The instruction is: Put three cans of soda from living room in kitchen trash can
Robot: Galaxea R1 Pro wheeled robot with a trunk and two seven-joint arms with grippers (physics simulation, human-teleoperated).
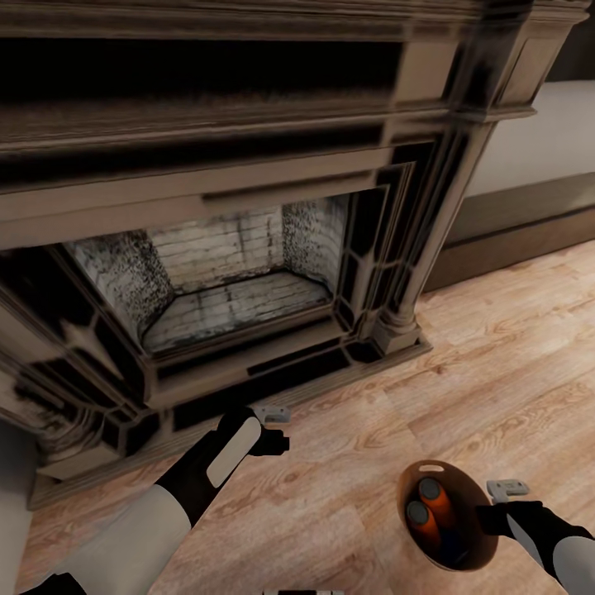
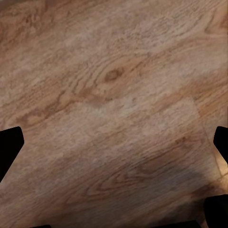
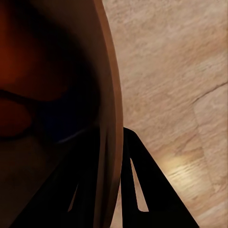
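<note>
At the far left of the head view the left arm reaches forward over the wood plank floor (image 1: pixel 496 347), its left gripper (image 1: pixel 271 430) hanging just in front of the base of the dark carved fireplace (image 1: pixel 207 207). In the left wrist view its two dark fingertips (image 2: pixel 10 145) sit far apart at the frame's edges with bare planks between them, so it is spread wide and empty. Farther right, the copper-brown tash can (image 1: pixel 471 483) hangs above the floor with two orange cans of soda (image 1: pixel 434 504) lying inside; a darker shape beside them may be the blue one, though shadow hides it. At the far right, the right gripper (image 1: pixel 496 519) clamps the bin's rim (image 3: pixel 111 118), one finger (image 3: pixel 147 190) outside the wall and one inside
</note>
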